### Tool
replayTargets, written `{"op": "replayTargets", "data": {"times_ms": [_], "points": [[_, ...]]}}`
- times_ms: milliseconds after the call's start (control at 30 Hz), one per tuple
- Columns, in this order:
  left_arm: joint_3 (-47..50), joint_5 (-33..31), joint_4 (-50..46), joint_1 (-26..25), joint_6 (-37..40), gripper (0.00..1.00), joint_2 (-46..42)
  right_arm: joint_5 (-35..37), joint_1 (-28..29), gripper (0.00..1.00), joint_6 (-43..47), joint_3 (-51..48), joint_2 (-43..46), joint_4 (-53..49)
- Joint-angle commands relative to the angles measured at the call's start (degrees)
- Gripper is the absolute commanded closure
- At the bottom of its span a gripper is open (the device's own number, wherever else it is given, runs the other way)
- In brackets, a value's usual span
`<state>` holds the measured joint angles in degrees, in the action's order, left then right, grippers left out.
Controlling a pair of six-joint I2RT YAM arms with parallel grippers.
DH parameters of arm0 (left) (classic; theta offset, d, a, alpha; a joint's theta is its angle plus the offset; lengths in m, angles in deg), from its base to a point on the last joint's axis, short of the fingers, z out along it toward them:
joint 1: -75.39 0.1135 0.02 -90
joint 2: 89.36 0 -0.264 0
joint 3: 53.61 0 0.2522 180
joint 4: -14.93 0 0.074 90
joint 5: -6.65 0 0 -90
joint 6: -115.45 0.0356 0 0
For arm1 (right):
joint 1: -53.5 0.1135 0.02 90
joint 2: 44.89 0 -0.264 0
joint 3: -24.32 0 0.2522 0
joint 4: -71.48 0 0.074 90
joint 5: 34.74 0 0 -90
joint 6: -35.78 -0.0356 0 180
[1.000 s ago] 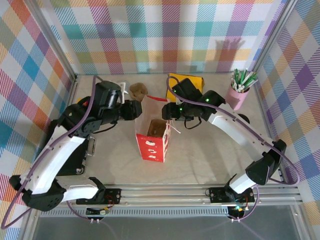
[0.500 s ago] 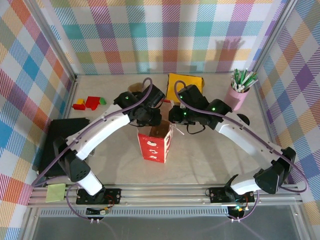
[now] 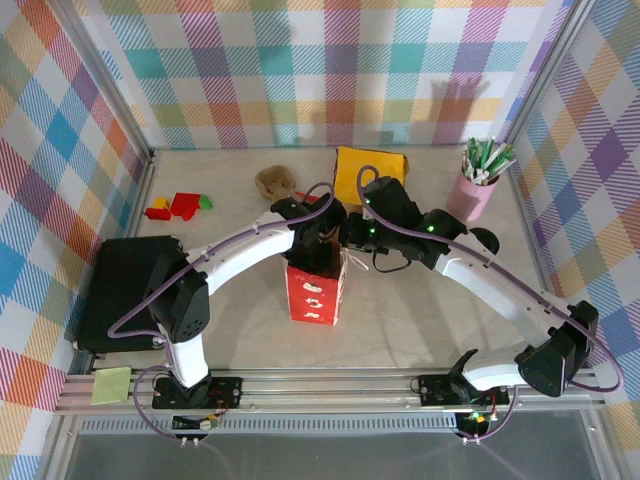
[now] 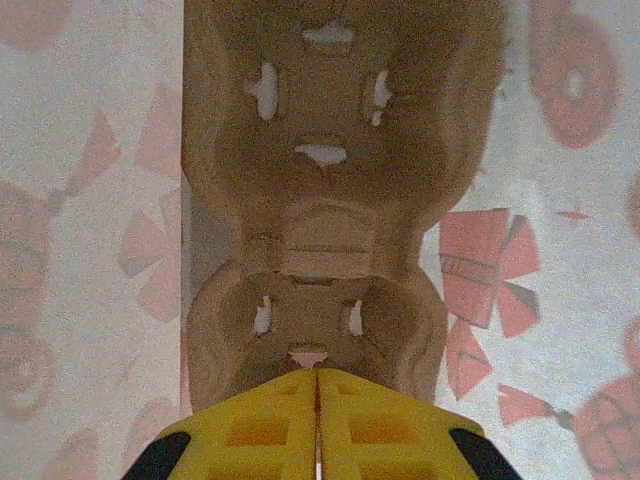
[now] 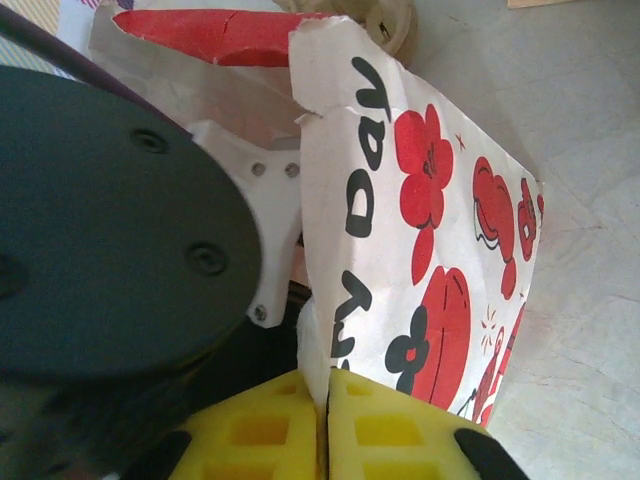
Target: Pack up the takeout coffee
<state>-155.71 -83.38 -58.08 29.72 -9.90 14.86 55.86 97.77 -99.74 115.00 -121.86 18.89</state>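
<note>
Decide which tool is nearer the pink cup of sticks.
Right. The right tool pinches the edge of the paper bag on the side towards the pink cup. The left tool hangs over the carrier tray inside the bag, farther from the cup.

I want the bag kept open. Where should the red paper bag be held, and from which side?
Pinch the paper bag by the top rim of its right wall, from the right: it stands upright, mouth up, thin edge free. The right end effector is shut there; the left end effector, shut above the cup carrier, occupies the mouth.
</note>
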Motion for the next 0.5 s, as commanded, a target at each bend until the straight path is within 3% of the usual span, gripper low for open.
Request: {"op": "replayTargets", "data": {"times_ms": [0,467], "points": [[3.0,2.3,2.2,0.0,-2.0,0.93,1.5,-0.3,0.2,0.91,-1.5,-1.2,1.5,2.4],[10.9,3.8,8.0,0.0,-2.7,0.99,6.5,1.5,0.2,0.95,-2.0,-3.1,3.8,2.4]]}}
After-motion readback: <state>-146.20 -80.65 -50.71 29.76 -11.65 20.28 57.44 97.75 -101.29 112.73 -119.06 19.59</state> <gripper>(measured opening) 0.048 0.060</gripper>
